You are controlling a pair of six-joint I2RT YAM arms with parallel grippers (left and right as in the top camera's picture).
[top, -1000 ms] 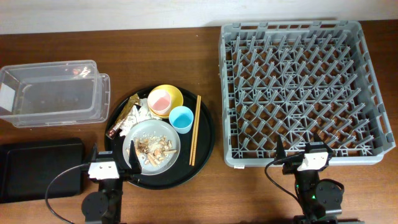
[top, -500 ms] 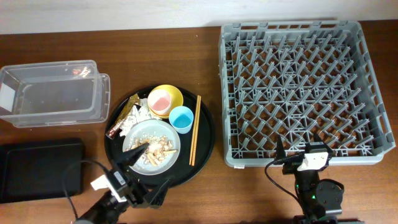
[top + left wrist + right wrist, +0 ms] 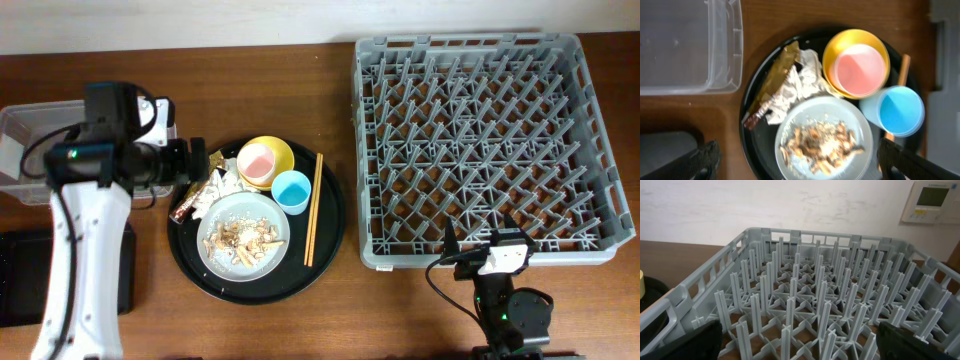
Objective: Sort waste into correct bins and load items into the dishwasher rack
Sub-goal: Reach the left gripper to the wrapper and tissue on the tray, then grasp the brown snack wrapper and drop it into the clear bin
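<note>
A round grey-white plate (image 3: 243, 236) with beige food scraps (image 3: 245, 237) lies on a large round black tray (image 3: 325, 235). Behind it are a yellow bowl (image 3: 275, 148) holding a pink cup (image 3: 257, 162), a light-blue cup (image 3: 291, 190) and wooden chopsticks (image 3: 313, 208). A brown-gold wrapper (image 3: 197, 188) and white tissue (image 3: 218, 188) lie at the tray's left. My left gripper (image 3: 185, 165) hovers high over them, open and empty. The left wrist view shows its fingers (image 3: 800, 167) either side of the plate (image 3: 860, 135), with the wrapper (image 3: 772, 85) and tissue (image 3: 797, 82). My right gripper (image 3: 482, 245) is open at the grey rack's (image 3: 485, 140) front edge.
The clear plastic box (image 3: 40, 150) stands at the back left, partly hidden by my left arm. The flat black tray (image 3: 20, 290) lies at the front left. In the right wrist view the open fingers (image 3: 800, 350) face the rack's pegs (image 3: 815, 305).
My left arm has risen from the table's front edge and swung to the back left, now high over the round tray's left side. The right arm has not moved.
</note>
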